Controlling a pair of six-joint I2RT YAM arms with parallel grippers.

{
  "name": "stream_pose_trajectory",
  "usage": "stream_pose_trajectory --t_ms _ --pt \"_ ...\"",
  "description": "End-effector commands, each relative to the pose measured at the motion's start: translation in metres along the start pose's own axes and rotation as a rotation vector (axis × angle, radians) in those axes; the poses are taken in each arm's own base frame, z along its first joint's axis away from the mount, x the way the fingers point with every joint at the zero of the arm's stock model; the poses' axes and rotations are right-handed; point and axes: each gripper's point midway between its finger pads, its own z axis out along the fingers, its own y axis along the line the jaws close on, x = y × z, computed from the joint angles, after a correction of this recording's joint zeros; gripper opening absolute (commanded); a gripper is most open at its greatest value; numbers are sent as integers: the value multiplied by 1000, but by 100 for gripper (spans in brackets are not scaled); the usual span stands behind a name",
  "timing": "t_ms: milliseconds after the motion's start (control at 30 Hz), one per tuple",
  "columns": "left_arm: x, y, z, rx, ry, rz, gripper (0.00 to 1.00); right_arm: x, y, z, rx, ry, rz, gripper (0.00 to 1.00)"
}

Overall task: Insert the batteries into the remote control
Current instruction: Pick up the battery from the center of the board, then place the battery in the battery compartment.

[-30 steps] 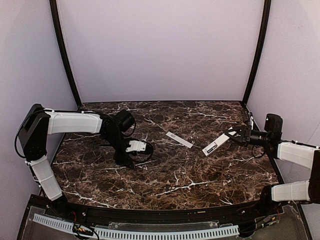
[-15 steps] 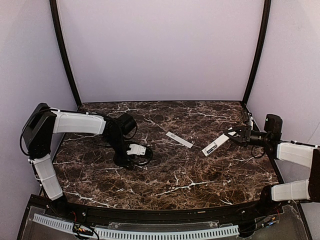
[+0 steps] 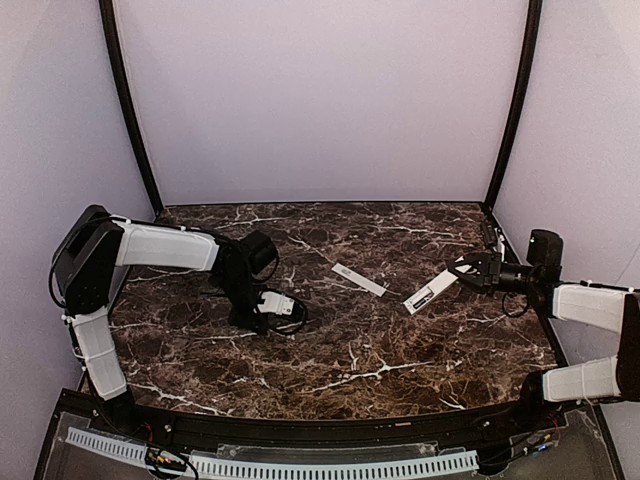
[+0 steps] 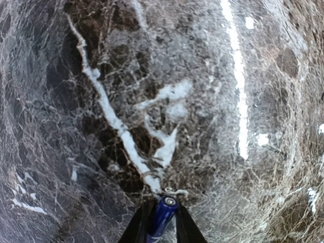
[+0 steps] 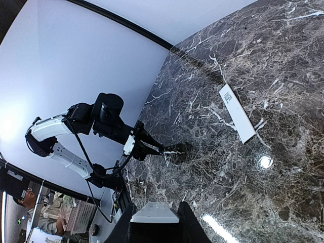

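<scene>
A small blue battery (image 4: 163, 215) lies on the marble between the black fingers of my left gripper (image 4: 162, 210), which is closing on it; its metal end points away from the wrist. In the top view the left gripper (image 3: 245, 320) is down at the table on the left. My right gripper (image 3: 468, 272) is shut on one end of the white remote control (image 3: 432, 289), held slanted above the right side of the table. The right wrist view shows the remote control's end (image 5: 154, 216) between the fingers of the right gripper (image 5: 155, 207).
A thin white flat cover piece (image 3: 358, 279) lies on the marble table (image 3: 380, 350) near the middle, also seen as a cover piece (image 5: 236, 113) from the right wrist. Black frame posts (image 3: 125, 110) and pale walls close the back and sides.
The left arm has lowered and shifted slightly toward the table's near side, and its jaws have closed in on the battery. The right arm and the remote control have stayed put.
</scene>
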Motion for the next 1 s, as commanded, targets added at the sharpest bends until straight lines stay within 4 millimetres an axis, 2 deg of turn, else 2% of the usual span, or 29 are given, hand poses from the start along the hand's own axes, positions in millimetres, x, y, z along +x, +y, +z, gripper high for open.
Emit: stream_pose_trajectory --t_ms 0,167,233,300,367,433,467,500,533,567,600,633,667,700,733,833,967 --pt "-1 1 0 -7 28 -15 16 -5 9 1 -23 4 -51 0" --pt "-10 2 -7 -43 21 -72 7 -3 8 2 -26 8 -41 0" --pt "-23 4 -17 -66 -35 -110 1 -2 9 3 -25 11 -36 0" --pt "-40 9 -35 -100 -126 -160 0 1 11 9 -24 25 -33 0" --pt "-59 15 -56 -142 -238 -218 0 5 13 15 -19 41 -29 0" --pt "-75 15 -88 -197 -368 -251 0 6 14 19 -16 46 -26 0" --pt "-86 22 -102 -242 -443 -250 0 6 15 21 -17 50 -26 0" --pt "-89 18 -116 -260 -502 -299 0 7 17 24 -19 56 -30 0" --pt "-100 24 -133 -308 -583 -306 0 6 21 27 -21 57 -37 0" --pt "-98 24 -146 -347 -632 -375 0 6 23 29 -22 59 -40 0" --pt "-108 32 -165 -399 -729 -438 0 6 25 33 -20 61 -41 0" --pt "-101 32 -173 -450 -756 -478 0 7 28 36 -23 67 -43 0" --pt "-109 37 -191 -496 -844 -511 0 7 30 40 -20 71 -45 0" --pt "-103 40 -198 -551 -858 -551 0 8 32 44 -23 80 -48 0" --pt "-105 41 -206 -563 -903 -592 0 8 34 49 -25 88 -49 0" --pt "-112 39 -212 -517 -955 -659 0 12 38 62 -33 115 -42 0" --pt "-128 30 -203 -446 -971 -698 0 18 46 81 -57 154 -49 0"
